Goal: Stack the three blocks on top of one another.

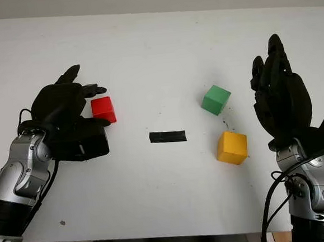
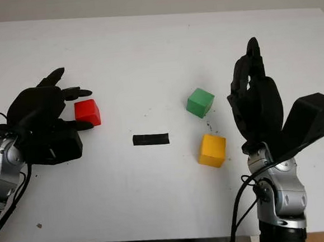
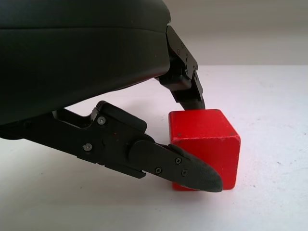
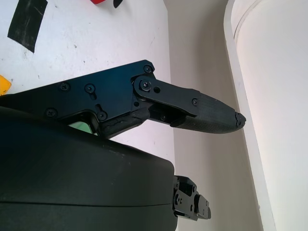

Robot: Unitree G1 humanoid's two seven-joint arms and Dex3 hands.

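A red block (image 1: 104, 109) sits on the white table (image 1: 145, 55) at the left. My left hand (image 1: 101, 105) is open around it, the thumb (image 3: 192, 171) touching its near face and another finger (image 3: 185, 79) just behind its far top edge. To the right of centre a green block (image 1: 216, 99) lies on the table, with a yellow block (image 1: 232, 147) nearer me, the two apart. My right hand (image 1: 277, 89) is open and raised upright just right of those two blocks, touching neither.
A short strip of black tape (image 1: 167, 137) is stuck to the table's middle, between the red block and the yellow one. The table's front edge runs close to both forearms.
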